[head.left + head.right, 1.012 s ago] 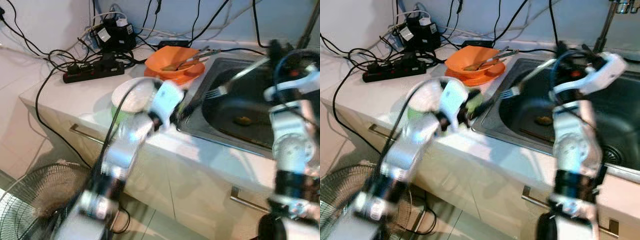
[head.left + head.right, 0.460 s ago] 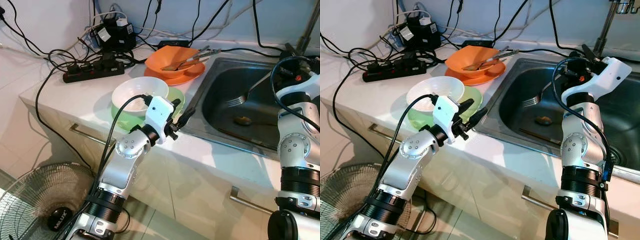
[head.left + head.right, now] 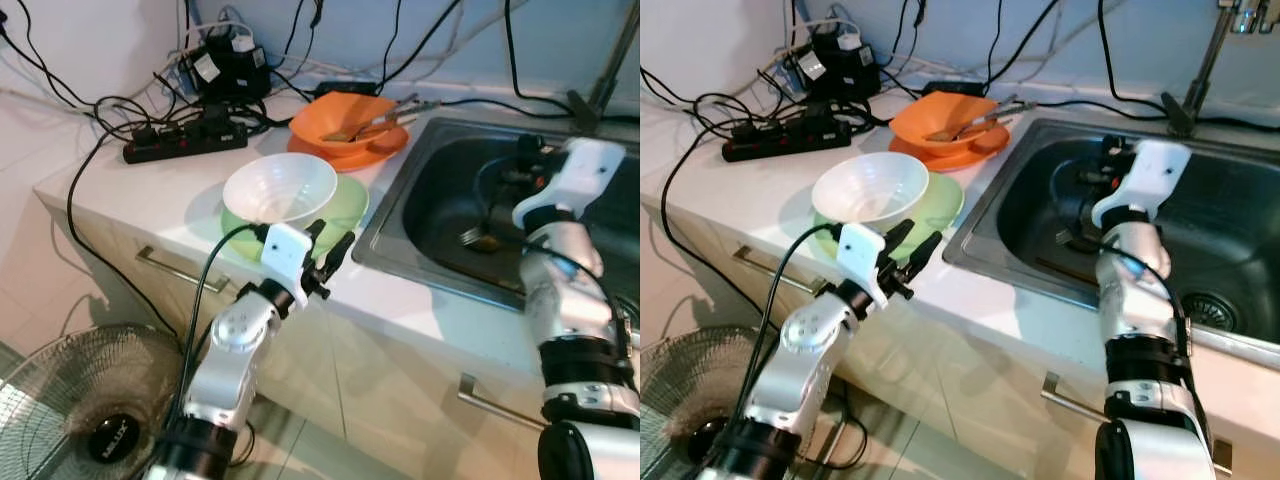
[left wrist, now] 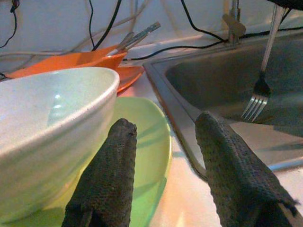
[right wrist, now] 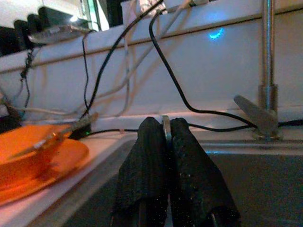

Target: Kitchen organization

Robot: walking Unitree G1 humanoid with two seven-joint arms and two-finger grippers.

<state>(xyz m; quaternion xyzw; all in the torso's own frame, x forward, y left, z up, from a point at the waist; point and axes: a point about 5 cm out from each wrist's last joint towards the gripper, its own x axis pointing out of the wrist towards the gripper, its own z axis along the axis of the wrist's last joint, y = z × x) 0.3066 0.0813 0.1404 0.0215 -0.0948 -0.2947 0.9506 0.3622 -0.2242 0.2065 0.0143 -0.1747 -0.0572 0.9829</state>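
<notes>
A fork (image 4: 259,90) hangs down inside the sink (image 3: 440,165), tines pointing at the bottom, and its handle goes up into the right gripper (image 5: 166,142). The right gripper is over the sink, and its two black fingers (image 5: 142,170) are squeezed together on the thin handle. The left gripper (image 3: 328,255) is over the front edge of the counter, just beside the green plate (image 3: 345,200). Its two fingers (image 4: 111,175) are spread apart with nothing between them. One finger is close to the green plate and the white bowl (image 3: 280,187) that sits on it; I cannot tell if it touches them. Behind these, an orange bowl (image 3: 345,120) sits on an orange plate (image 3: 960,155), with some metal utensils (image 3: 385,115) lying in it. At the back of the counter there is a black power strip (image 3: 185,143) and a tangle of black cables (image 3: 130,110). A small brown thing (image 3: 487,243) lies on the sink bottom near the fork tines. A round fan (image 3: 70,410) stands on the floor below the counter.
</notes>
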